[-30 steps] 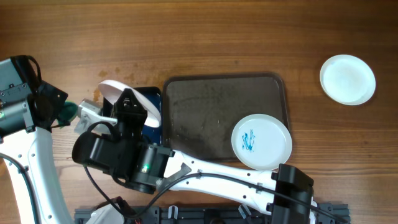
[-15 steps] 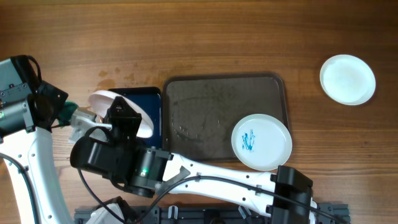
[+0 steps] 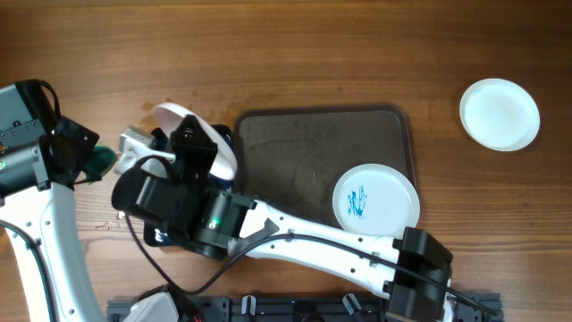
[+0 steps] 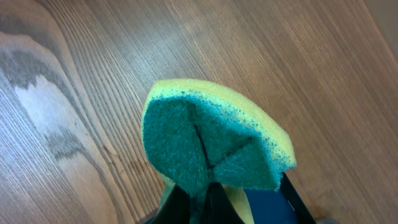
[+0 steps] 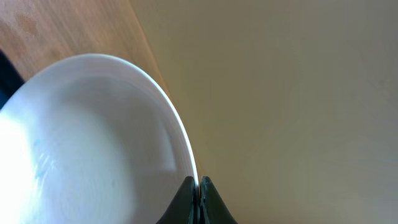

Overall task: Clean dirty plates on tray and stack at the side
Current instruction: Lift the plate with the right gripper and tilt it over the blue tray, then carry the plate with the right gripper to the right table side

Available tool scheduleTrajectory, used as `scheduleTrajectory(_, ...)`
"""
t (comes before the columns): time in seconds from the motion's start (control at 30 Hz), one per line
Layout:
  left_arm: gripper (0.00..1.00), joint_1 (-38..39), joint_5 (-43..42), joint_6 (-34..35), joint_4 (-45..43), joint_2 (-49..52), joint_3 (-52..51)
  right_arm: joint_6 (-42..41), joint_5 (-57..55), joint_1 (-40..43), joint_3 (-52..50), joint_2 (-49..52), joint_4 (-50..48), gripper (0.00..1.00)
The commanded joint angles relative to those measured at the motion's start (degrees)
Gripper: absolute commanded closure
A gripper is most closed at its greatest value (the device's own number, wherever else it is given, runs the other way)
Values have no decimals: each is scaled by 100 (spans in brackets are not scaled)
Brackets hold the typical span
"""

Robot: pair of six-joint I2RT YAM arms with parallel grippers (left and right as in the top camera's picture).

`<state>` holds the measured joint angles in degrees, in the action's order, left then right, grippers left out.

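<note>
One plate (image 5: 93, 143) pinched at rim by right jaws; green sponge (image 4: 205, 143) clamped in left jaws; slip risked under scrubbing.

My right claw (image 5: 198, 182) pinches one white plate (image 5: 93, 137) by its rim, tilted on edge. The grey-brown tray (image 3: 304, 161) lies flat just right of the claw. A scribbled plate (image 3: 375, 204), marked blue, rests over the tray's near right corner. Well beyond that to the right, a clean plate (image 3: 500, 114) sits on the worktop.
</note>
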<state>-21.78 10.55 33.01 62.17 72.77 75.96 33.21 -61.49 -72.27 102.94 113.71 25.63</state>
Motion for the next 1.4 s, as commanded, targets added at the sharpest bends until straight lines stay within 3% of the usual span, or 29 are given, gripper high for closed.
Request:
scheduleTrajectory(0.0, 96, -35, -72, -129, 4, -120, 120, -623, -111, 116, 66, 13, 13, 96)
scheduleTrajectory(0.03, 96, -35, -72, -129, 4, -120, 120, -393, -197, 114, 66, 20, -24, 96)
scheduleTrajectory(0.1, 96, -35, -131, -129, 0, -120, 120, -828, 68, 227, 68, -26, -90, 96)
scheduleTrajectory(0.23, 96, -35, -199, -131, 0, -120, 120, -1491, 2868, 238, 68, -181, 697, 96)
scheduleTrajectory(0.3, 96, -37, -199, -131, -4, -120, 120, -1716, 2315, 240, 68, -157, 649, 96)
scheduleTrajectory(0.33, 96, -35, -199, -131, -4, -120, 120, -1705, 1266, 254, 66, -120, 487, 96)
scheduleTrajectory(0.43, 96, -35, -199, -131, -7, -120, 120, -986, -234, 372, 68, -98, -122, 95)
scheduleTrajectory(0.53, 96, -35, -199, -131, -2, -120, 120, -249, -463, 437, 68, -98, -551, 96)
scheduleTrajectory(0.6, 96, -35, -199, -131, -2, -120, 120, -350, -240, 433, 68, -98, -498, 96)
scheduleTrajectory(0.7, 96, -35, -199, -131, 2, -120, 120, -1351, 455, 472, 68, -98, 76, 96)
scheduleTrajectory(0.83, 96, -35, -203, -131, 17, -120, 120, -3390, 2577, 890, 68, -101, 1333, 96)
scheduleTrajectory(0.9, 96, -35, -223, -129, 22, -120, 120, -4017, 3254, 1176, 68, -109, 1589, 95)
scheduleTrajectory(1.1, 96, -9, -481, -131, 42, -74, 120, -4736, 4557, 2354, 286, -321, 1897, 96)
scheduleTrajectory(1.37, 96, 498, -664, -131, 39, 149, 118, -5469, 6314, 4964, 647, -833, 2557, 96)
